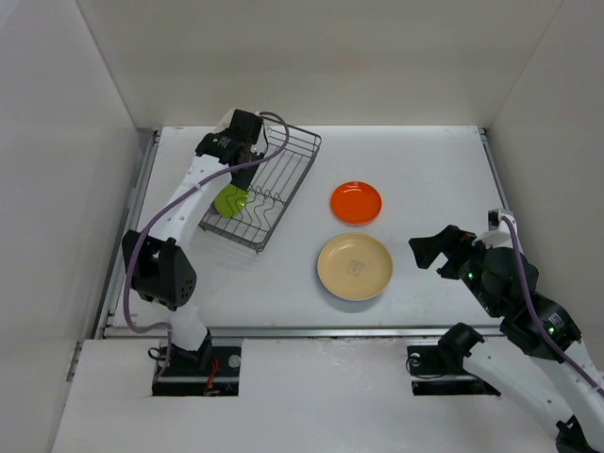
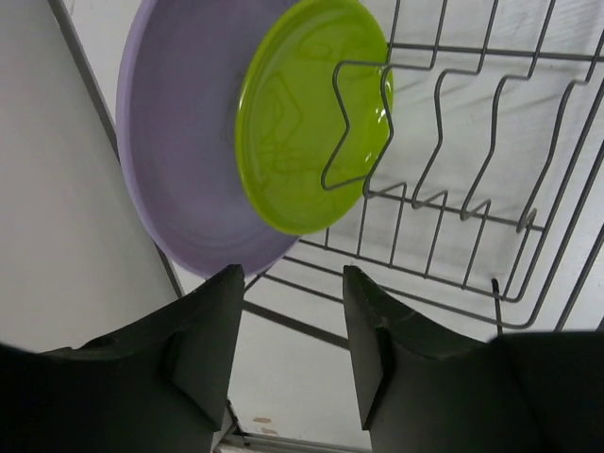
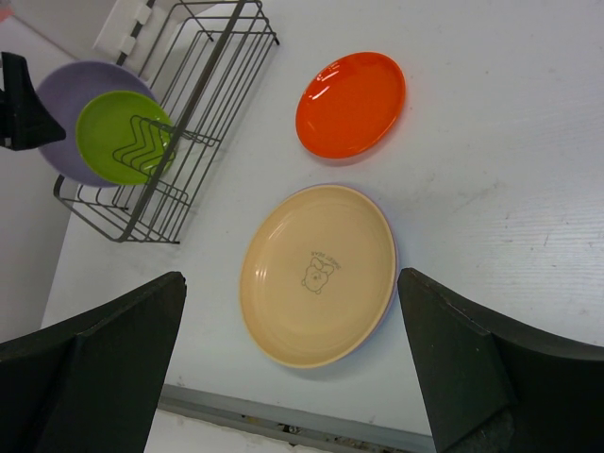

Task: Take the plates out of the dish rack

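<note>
The dark wire dish rack (image 1: 283,175) stands at the back left. A lime-green plate (image 2: 307,113) stands upright in its dividers, with a lavender plate (image 2: 170,142) behind it at the rack's end. My left gripper (image 2: 291,278) is open and empty over the rack (image 2: 472,189), its left fingertip close to the lavender plate's rim. An orange plate (image 1: 356,202) and a cream-yellow plate (image 1: 355,267) lie flat on the table. A bluish rim (image 3: 393,255) shows under the cream plate (image 3: 316,274). My right gripper (image 3: 291,283) is open and empty, hovering to the right of the cream plate.
A small white caddy (image 3: 123,28) hangs on the rack's far corner. White walls enclose the table on the left, back and right. The table's front edge (image 3: 283,420) runs just below the cream plate.
</note>
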